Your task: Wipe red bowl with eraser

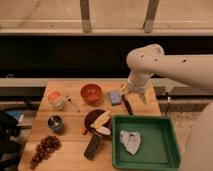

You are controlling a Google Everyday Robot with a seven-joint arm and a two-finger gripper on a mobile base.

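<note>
Gripper (134, 94) hangs over the table's (67, 156) back right, fingers apart, nothing held. Red bowl (91, 93) sits left of it. Eraser (93, 146) lies near front edge, beside green tray (157, 146).

Overall: dim, warm indoor light; everything looks soft.
Source: from above; the desk (70, 155) top is evenly lit, with a dark band behind it.
Shadows: short, close under objects.
Tool (134, 94): pale, above the desk's far right edge.

White arm (175, 65) reaching in from right, wrist bent downward, claw (134, 94) hanging centre-right, spread wide
</note>
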